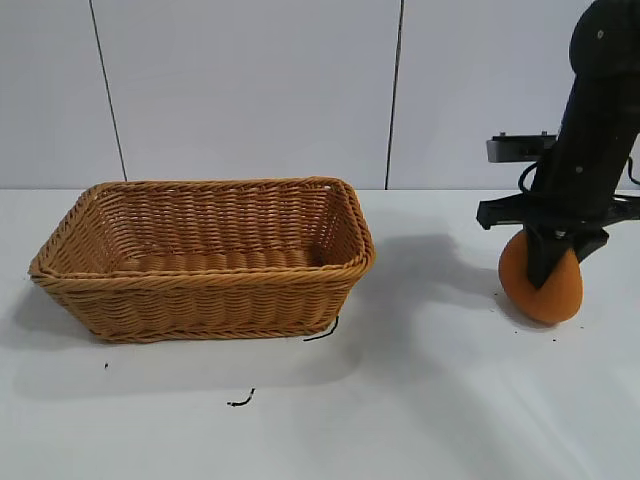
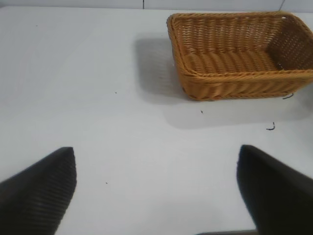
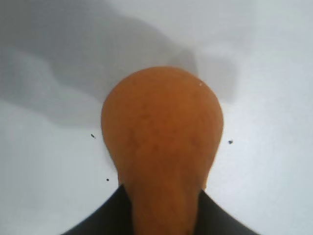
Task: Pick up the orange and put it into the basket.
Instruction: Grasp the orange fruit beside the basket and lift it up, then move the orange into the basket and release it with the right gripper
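The orange [image 1: 541, 281] sits on the white table at the right, a dull-orange fruit. My right gripper [image 1: 549, 262] comes down from above and is shut on it, one dark finger across its front. In the right wrist view the orange [image 3: 162, 132] fills the middle, its narrow end pinched between the two dark fingers [image 3: 107, 215]. The tan wicker basket [image 1: 205, 256] stands at the left centre, apart from the orange, with nothing inside. It also shows in the left wrist view [image 2: 239, 51]. My left gripper [image 2: 156, 191] is open over bare table, away from the basket.
Short black scraps lie on the table in front of the basket [image 1: 240, 400] and by its right corner [image 1: 322, 331]. A white panelled wall stands behind the table. Bare table lies between basket and orange.
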Robot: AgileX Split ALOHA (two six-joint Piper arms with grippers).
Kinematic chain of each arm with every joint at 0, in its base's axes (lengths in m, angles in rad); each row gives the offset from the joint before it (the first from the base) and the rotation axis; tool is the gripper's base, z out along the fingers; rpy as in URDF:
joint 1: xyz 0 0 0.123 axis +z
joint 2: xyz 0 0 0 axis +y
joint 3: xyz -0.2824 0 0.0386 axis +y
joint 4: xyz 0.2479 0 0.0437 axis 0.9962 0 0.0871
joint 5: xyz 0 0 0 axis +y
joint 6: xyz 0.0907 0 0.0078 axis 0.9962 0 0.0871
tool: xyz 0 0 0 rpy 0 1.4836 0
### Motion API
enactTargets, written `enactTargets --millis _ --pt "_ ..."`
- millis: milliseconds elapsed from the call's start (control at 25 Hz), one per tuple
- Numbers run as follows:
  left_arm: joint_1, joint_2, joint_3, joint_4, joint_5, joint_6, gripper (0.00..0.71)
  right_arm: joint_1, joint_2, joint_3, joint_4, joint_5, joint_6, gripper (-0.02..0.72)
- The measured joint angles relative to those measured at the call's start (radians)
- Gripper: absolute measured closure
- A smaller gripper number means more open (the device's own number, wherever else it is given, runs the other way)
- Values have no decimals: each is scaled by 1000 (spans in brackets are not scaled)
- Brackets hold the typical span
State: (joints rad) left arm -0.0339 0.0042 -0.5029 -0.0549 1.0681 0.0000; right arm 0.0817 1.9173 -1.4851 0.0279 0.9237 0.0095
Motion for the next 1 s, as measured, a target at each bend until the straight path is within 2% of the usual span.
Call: enactTargets --millis 160,360,560,760,1000 --pt "0 0 0 0 0 0 71 0 -20 -144 -1 93 0 607" --pt "0 0 0 0 0 0 71 0 -17 -275 2 116 0 607" --pt "0 0 0 0 0 0 71 17 17 -323 45 129 0 607" --pt "0 0 0 0 0 0 71 134 57 -325 54 119 0 607" --pt "0 0 0 0 0 0 71 332 108 -329 66 34 0 607"
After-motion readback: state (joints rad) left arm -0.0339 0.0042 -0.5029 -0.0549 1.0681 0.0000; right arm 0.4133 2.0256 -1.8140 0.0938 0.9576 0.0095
